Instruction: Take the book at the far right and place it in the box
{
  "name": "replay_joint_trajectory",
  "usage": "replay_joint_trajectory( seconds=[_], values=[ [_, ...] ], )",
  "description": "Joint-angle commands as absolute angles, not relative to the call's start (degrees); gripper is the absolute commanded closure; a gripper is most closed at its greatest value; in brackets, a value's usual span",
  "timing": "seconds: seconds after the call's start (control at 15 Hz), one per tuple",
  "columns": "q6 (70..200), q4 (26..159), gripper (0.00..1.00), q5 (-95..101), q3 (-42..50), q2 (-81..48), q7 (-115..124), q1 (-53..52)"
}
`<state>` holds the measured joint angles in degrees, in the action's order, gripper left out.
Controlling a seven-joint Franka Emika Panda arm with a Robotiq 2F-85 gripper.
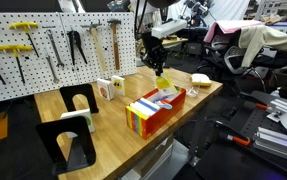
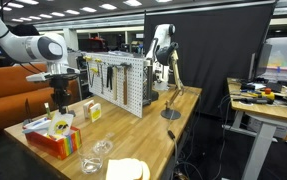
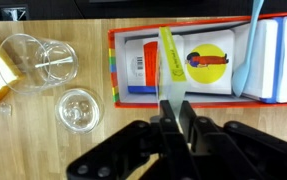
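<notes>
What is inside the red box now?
In the wrist view, the box holds a white cover with a barcode, a cover with a yellow circle, and white books at one end. The yellow book, held edge-on in the tool, hides whether the two covers join.

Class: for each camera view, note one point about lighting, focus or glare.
Wrist view: the gripper holding the book is dark and blurred near the lens; the box shows crisply. In an exterior view, bright ceiling lights contrast with a black curtain. In an exterior view, even light on the table, weak shadows.
</notes>
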<state>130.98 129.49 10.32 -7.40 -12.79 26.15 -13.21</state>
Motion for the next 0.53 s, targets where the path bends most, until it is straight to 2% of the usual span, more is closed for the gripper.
replay_joint_trajectory(
  seconds=[0.0,0.47],
  values=[
    [132.57,129.34,0.97,13.28,-6.56,-13.09,28.57,-14.22],
    [135.67,128.07,0.96,18.10,-5.76,-15.38,36.24,-16.04]
  ],
)
